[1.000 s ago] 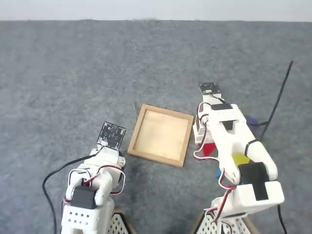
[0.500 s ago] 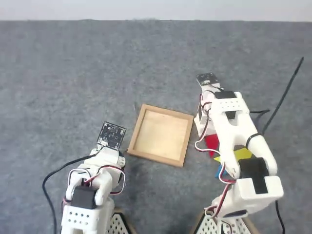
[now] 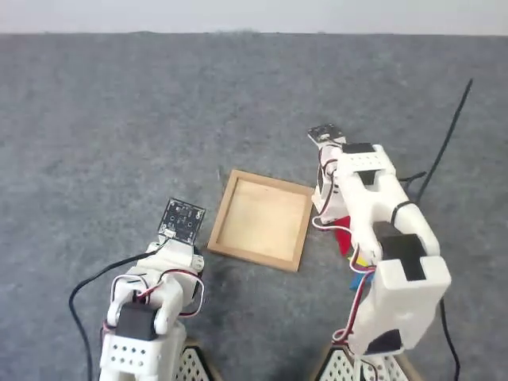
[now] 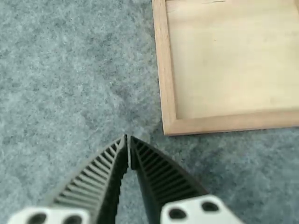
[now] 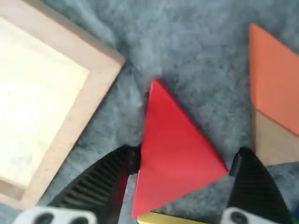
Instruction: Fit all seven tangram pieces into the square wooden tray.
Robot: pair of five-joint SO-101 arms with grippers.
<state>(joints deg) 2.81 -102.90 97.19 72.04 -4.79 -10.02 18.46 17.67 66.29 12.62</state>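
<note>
Red triangle [image 5: 174,156] between jaws of right gripper [image 5: 184,162]

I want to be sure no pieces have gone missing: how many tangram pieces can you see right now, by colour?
Red triangular tangram piece: 1
Orange flat tangram piece: 1
Yellow tangram piece, mostly hidden: 1
Blue tangram piece, mostly hidden under the arm: 1
Green tangram piece, mostly hidden: 1
Total: at least 5 visible, none of them inside the square wooden tray.

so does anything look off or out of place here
Nothing looks damaged or spilled. The square wooden tray sits slightly askew and is empty. The red triangle lies outside it on the felt, between the open fingers of the right pincer.
</note>
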